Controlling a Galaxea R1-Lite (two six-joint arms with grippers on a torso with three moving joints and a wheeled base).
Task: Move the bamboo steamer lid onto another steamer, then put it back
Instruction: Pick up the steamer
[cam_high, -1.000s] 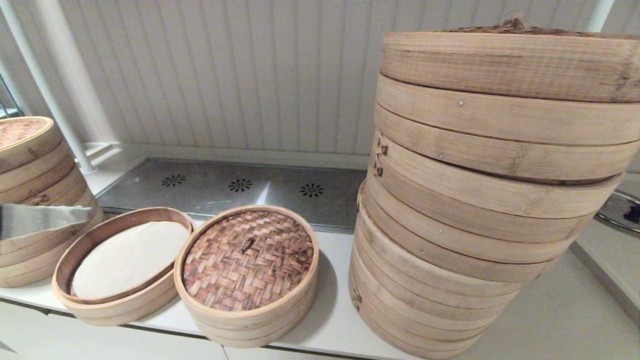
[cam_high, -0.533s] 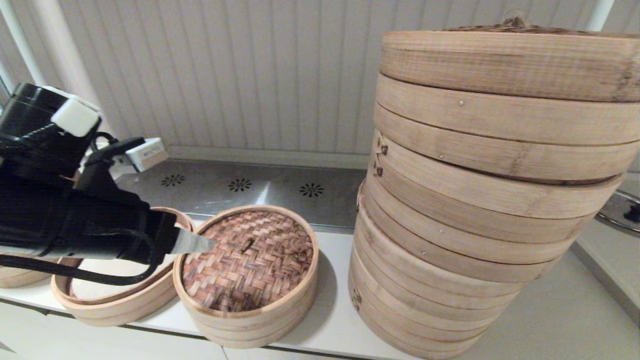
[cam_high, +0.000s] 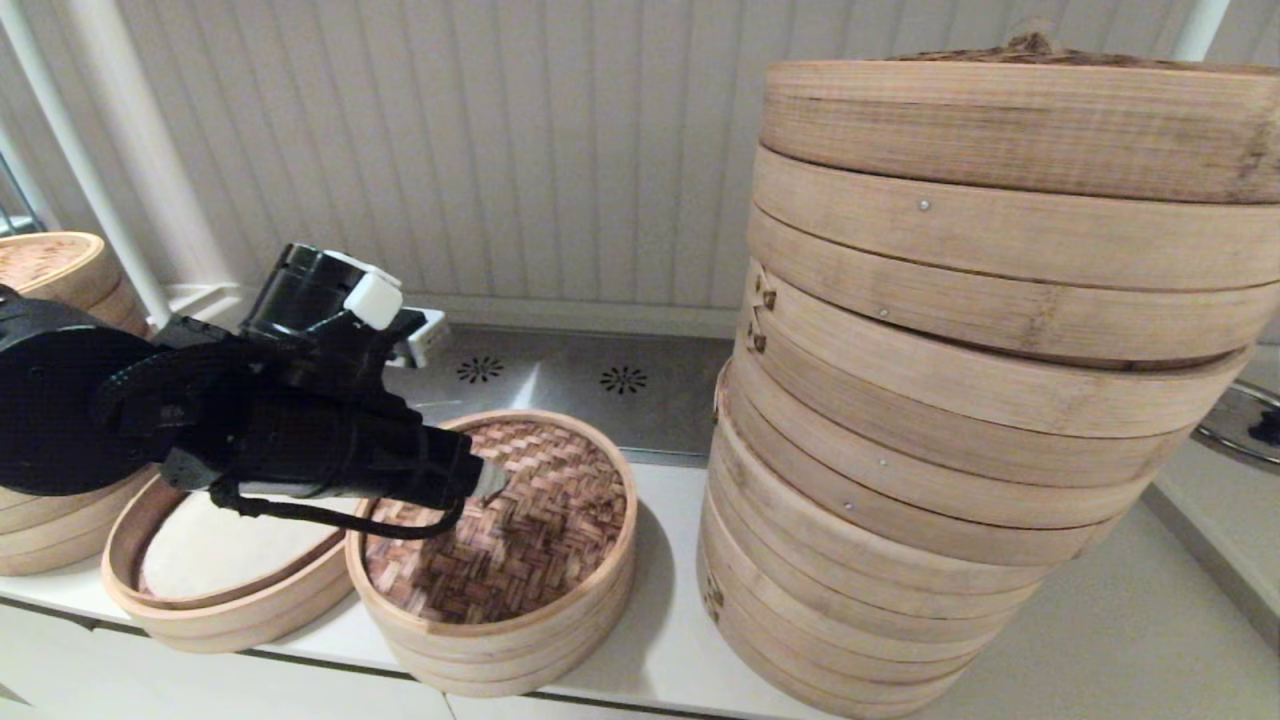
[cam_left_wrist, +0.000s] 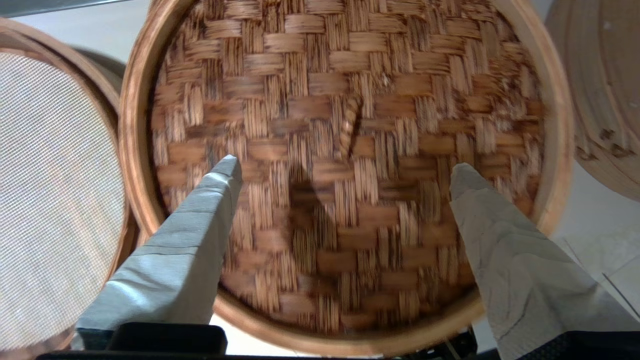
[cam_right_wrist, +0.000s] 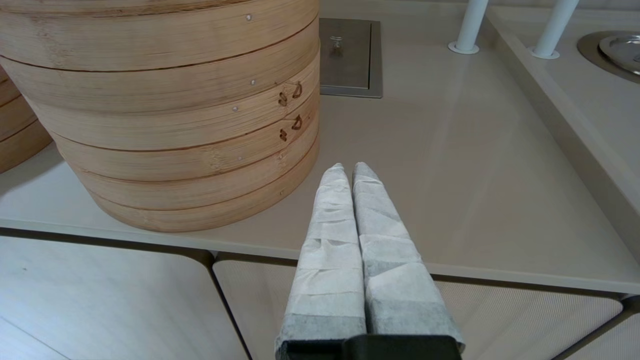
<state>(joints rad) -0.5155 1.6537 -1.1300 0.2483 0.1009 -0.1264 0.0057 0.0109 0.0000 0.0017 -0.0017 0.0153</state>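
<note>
Advanced over the reddish-brown woven bamboo steamer lid, the left end effector is spread wide; light, stiff, best pinched by its loop.

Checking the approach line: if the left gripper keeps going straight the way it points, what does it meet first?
Probably the woven top of the bamboo steamer lid; the open left gripper straddles its centre loop.

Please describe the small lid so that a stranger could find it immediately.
Find the tall steamer stack. To its left sits a small covered steamer; the lid is on it, under the open left hand. Only it has a reddish woven top; the neighbouring basket is open and white inside.
</note>
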